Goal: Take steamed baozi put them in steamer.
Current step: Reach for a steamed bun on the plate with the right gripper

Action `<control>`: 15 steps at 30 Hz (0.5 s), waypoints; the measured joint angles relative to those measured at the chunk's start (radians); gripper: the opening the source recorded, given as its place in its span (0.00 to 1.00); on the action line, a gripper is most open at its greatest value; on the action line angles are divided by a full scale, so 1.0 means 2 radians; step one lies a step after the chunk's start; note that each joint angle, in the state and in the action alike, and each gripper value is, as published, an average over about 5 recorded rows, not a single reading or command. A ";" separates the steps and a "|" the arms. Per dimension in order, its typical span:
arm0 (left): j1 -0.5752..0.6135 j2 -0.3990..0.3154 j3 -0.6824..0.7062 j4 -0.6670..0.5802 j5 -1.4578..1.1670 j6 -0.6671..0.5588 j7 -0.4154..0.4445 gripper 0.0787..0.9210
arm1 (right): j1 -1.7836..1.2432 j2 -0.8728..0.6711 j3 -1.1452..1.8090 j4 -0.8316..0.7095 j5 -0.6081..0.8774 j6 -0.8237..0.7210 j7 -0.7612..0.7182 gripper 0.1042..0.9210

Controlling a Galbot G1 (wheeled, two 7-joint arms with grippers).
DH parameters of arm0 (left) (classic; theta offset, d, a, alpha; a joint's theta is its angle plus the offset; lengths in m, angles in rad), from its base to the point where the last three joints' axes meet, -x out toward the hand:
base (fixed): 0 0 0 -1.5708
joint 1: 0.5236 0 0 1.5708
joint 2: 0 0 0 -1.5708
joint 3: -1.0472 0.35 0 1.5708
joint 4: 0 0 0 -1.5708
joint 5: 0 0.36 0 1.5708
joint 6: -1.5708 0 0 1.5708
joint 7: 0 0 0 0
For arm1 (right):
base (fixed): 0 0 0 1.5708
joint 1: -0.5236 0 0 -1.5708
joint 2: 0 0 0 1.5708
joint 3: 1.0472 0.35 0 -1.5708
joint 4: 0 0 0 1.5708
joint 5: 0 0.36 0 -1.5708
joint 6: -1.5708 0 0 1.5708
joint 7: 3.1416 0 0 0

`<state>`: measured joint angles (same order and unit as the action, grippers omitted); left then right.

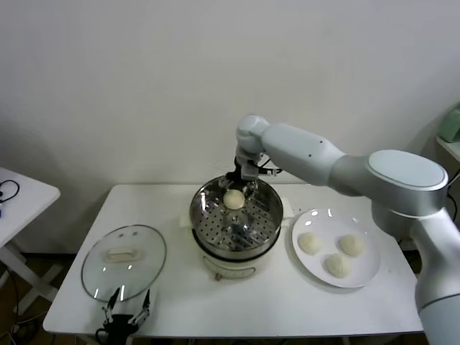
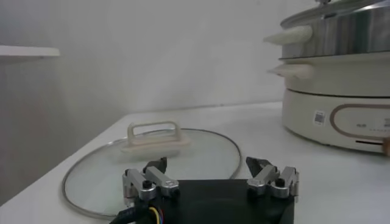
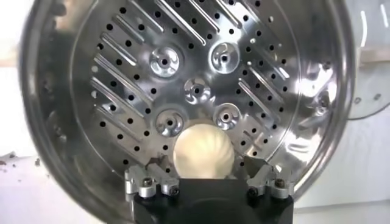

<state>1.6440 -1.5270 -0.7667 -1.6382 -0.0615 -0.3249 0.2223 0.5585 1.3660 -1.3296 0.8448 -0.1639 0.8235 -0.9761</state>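
R hand (image 1: 242,183) over far side of steamer (image 1: 267,224), fingers spread wide, pinching nothing. One baozi (image 1: 233,199) sits on the perforated tray (image 3: 201,79) right under it, between the fingertips but free of them as far as wrist view shows. Tray holds it up on flat metal near the far rim, off the centre bosses; my guess is that leaves the rest of the tray open for the others.

Plate (image 1: 365,277) on counter (image 1: 287,309) just R of steamer, 3 baozi left on it: (image 1: 310,243), (image 1: 351,245), (image 1: 337,266). Close together, not touching the rim. Plate is on my R side, so a short reach for R arm each trip.

L hand (image 1: 127,318) parked low at near counter edge, fingers spread, empty, pointing at the glass lid (image 1: 123,261). Lid lies flat on the counter, handle up, well L of steamer, out of R arm's path, and prob. placed so L hand can take it by the handle later.

Judgement: 1 of 4 in, 3 to go. Next needs R hand lifted straight up clear of steamer wall before swinging to plate. Risk: fingertip nudges the bun on the way out, or later buns crowd this one at the rim. Soft dough, so light squeeze only.
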 measured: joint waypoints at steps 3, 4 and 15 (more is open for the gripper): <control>0.002 0.000 0.001 -0.003 0.001 0.001 0.000 0.88 | 0.037 -0.016 -0.038 0.014 0.074 -0.007 -0.015 0.88; 0.003 0.000 0.002 -0.004 0.001 0.001 0.000 0.88 | 0.051 -0.023 -0.053 0.019 0.100 -0.013 -0.019 0.88; 0.004 0.003 0.002 -0.010 -0.006 0.002 0.002 0.88 | 0.199 -0.139 -0.256 0.133 0.324 -0.216 -0.022 0.88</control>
<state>1.6522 -1.5211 -0.7637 -1.6578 -0.0744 -0.3206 0.2266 0.9556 1.0878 -1.8410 1.1104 0.4848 0.3919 -1.0200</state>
